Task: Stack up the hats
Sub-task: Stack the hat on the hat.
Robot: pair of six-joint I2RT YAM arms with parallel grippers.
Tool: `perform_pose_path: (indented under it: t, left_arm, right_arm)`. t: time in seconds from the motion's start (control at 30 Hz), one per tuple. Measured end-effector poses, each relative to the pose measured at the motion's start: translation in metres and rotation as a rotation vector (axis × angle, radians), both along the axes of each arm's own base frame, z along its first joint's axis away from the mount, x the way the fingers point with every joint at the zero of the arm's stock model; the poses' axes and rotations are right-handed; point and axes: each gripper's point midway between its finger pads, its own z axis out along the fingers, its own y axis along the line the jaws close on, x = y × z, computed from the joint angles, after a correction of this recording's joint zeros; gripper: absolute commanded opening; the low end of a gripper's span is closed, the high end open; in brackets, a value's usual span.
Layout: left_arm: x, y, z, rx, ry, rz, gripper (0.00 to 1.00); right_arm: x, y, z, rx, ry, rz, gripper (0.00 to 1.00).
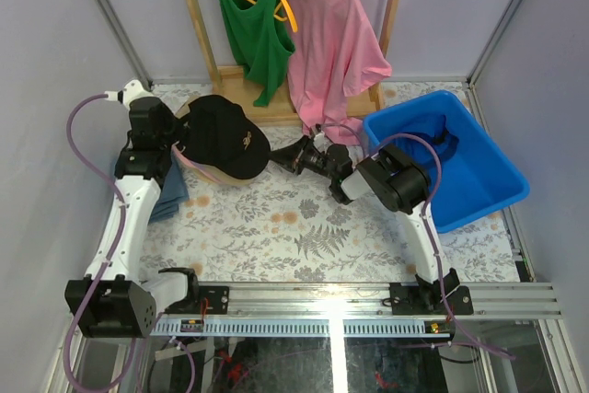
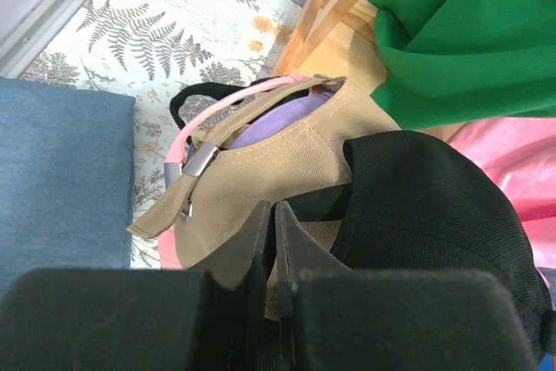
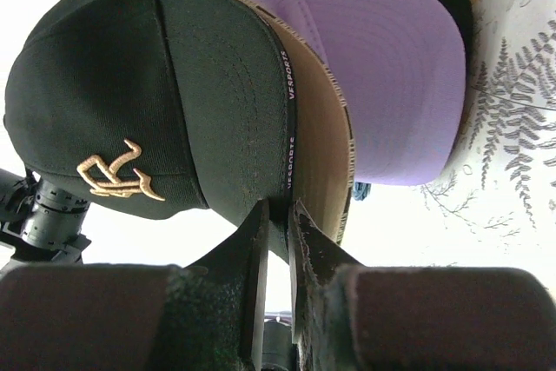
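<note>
Pinching black cap brim | right pincer | brim points right

You have the black cap, with a gold emblem on its front, sitting crown-up on top of the pile at the far left of the worktop, brim toward the right. The tan cap nests under it, its buckled strap hanging loose at the back. Below that, the lavender cap pushes its brim out. The pink cap shows you only a strap.
</note>
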Motion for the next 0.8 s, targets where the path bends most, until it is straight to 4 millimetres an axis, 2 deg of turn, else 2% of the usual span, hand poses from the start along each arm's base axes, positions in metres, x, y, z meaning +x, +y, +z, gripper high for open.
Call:
perform_pose_path:
  t: [0.23,0.57,0.8]
  left_arm:
    - [-0.004,0.011,0.008,0.023,-0.022,0.056,0.00]
    - [-0.013,0.032,0.029,0.069,-0.089,0.175,0.00]
    - [-0.010,0.042,0.026,0.088,-0.087,0.226,0.00]
  right_arm:
    - [-0.004,-0.003,0.020,0.020,-0.028,0.000,0.00]
    - [-0.007,-0.006,0.034,0.044,-0.061,-0.002,0.00]
    - [-0.010,-0.009,0.042,0.062,-0.083,-0.002,0.00]
